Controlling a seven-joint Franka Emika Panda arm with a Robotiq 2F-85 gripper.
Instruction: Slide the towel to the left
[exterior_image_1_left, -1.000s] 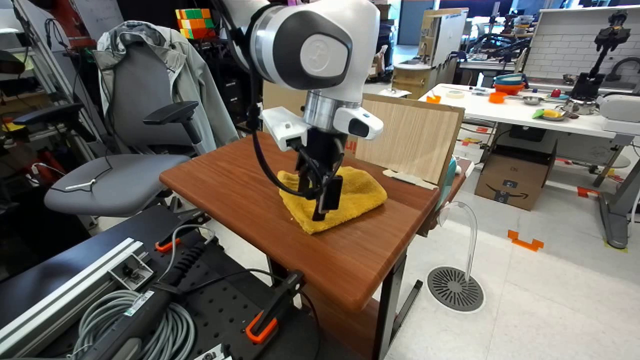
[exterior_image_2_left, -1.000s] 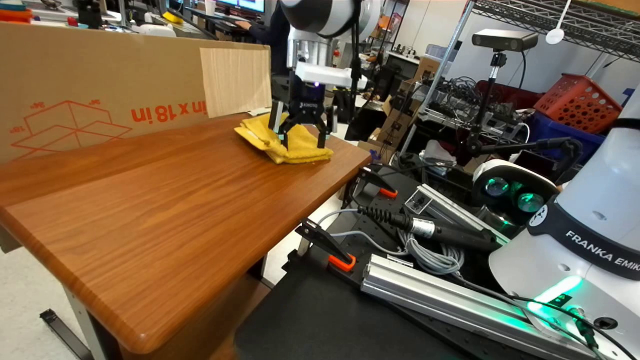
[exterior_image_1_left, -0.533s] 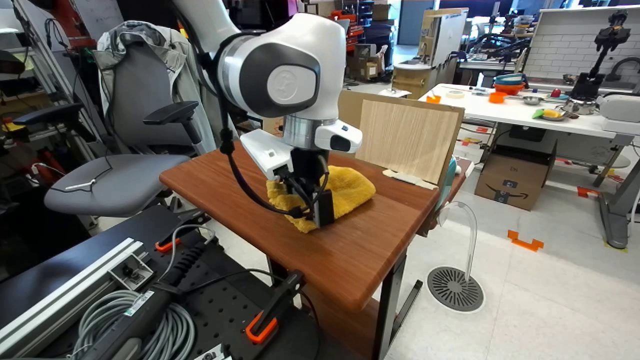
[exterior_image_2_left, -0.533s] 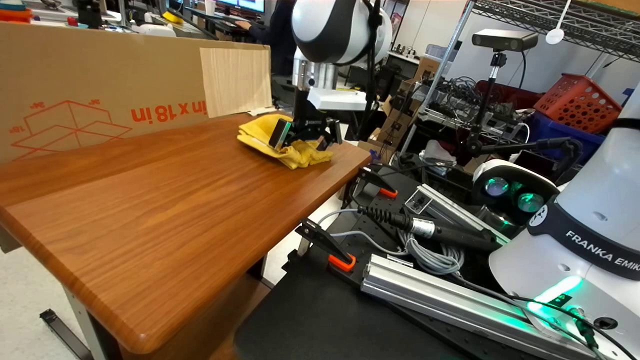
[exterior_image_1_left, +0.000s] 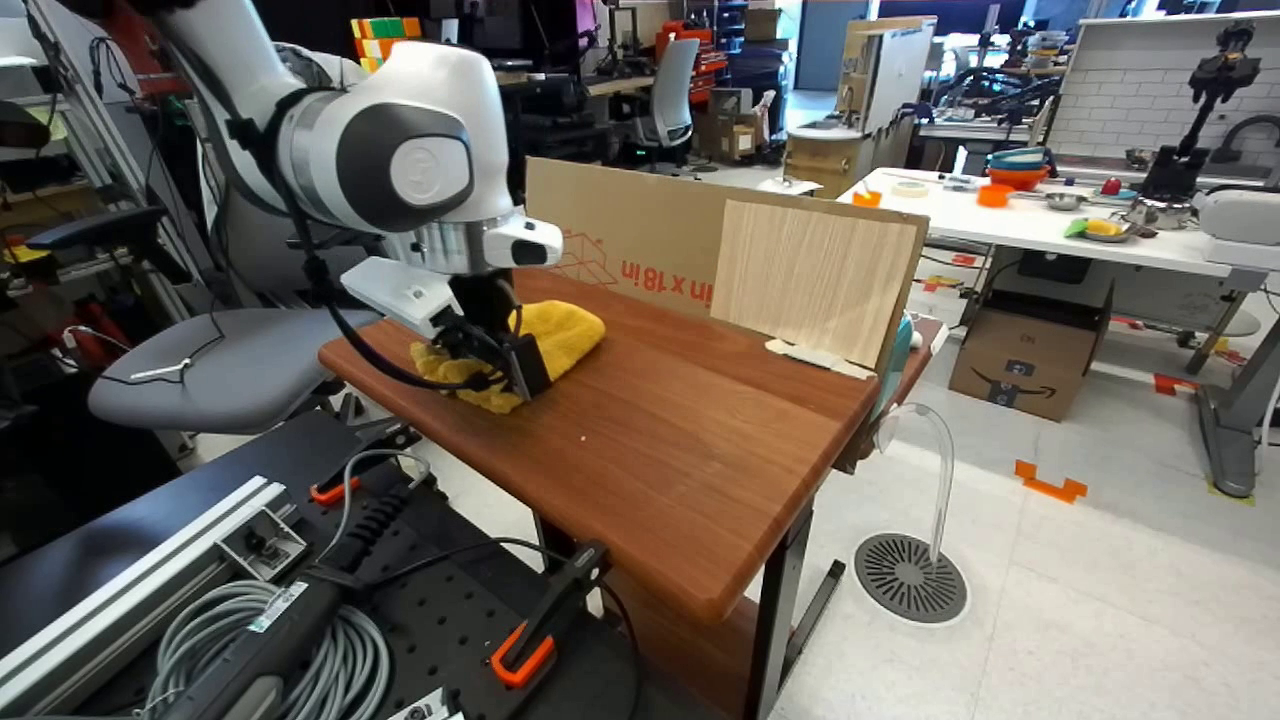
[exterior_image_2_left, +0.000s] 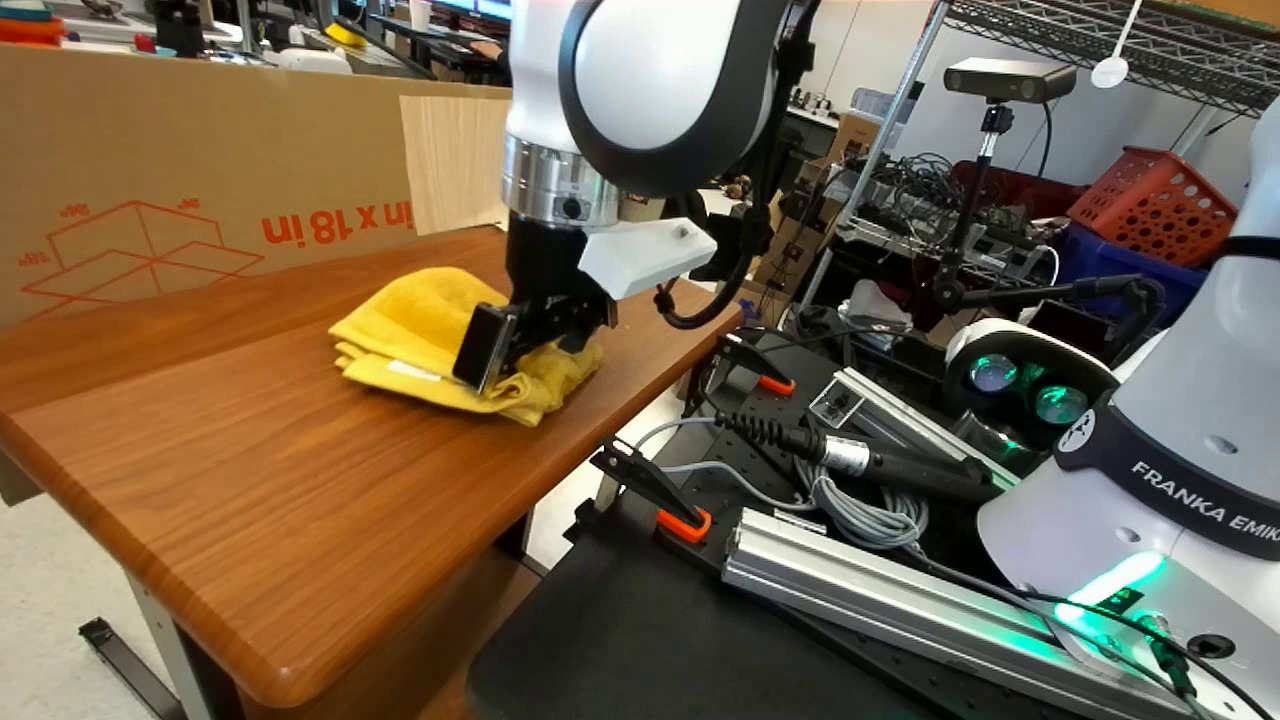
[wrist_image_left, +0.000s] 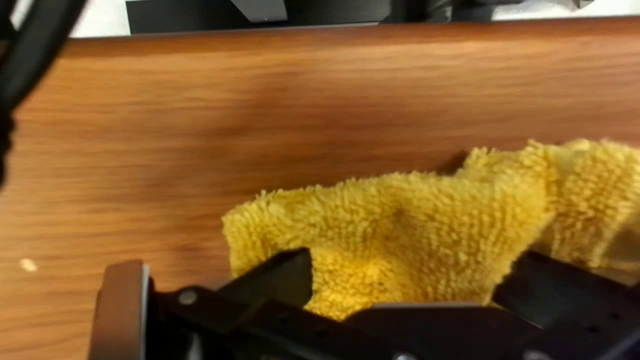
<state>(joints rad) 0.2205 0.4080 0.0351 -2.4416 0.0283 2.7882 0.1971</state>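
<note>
Towel (exterior_image_2_left: 425, 318) lies beneath the hand (exterior_image_2_left: 530, 358), bulk spreading to frame left of it in an exterior view; hand splayed apart, unclamped. Slide likely needs downward press.

The gripper (wrist_image_left: 412, 296) juts up from the bottom edge with jaws spread, both fingers pressed on the towel (wrist_image_left: 400, 220), which lies rumpled on the table (wrist_image_left: 300, 80), while a pale speck (wrist_image_left: 28, 265) sits at left, a blurred cable (wrist_image_left: 37, 45) hangs at upper left and dark shapes (wrist_image_left: 190, 17) show past the table's edge.
</note>
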